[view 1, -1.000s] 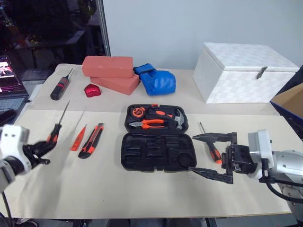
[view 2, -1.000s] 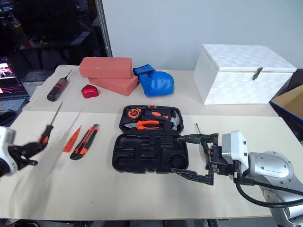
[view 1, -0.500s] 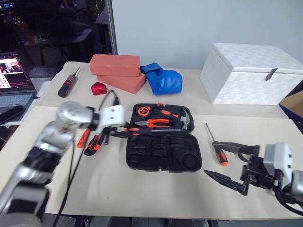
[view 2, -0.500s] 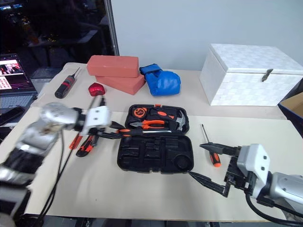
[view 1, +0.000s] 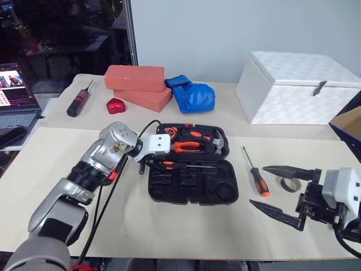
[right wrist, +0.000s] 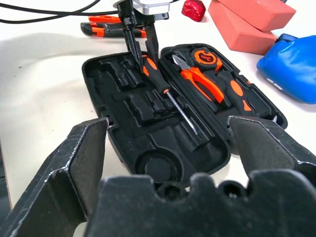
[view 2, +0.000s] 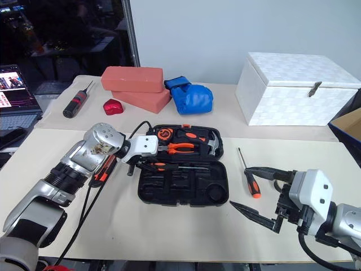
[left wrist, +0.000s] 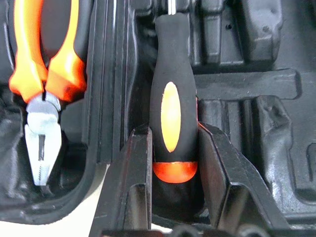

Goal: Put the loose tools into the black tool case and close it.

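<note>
Left gripper (left wrist: 173, 168) holds screwdriver (right wrist: 165, 89) lengthwise across tool case (view 1: 225, 195).

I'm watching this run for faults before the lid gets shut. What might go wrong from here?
1. The left gripper is shut on a screwdriver lying along the hinge side of the tool case's empty half; let go there, it may sit proud and block the lid.
2. Another screwdriver lies outside beside the case, near the open right gripper; closing early would leave it out.
</note>
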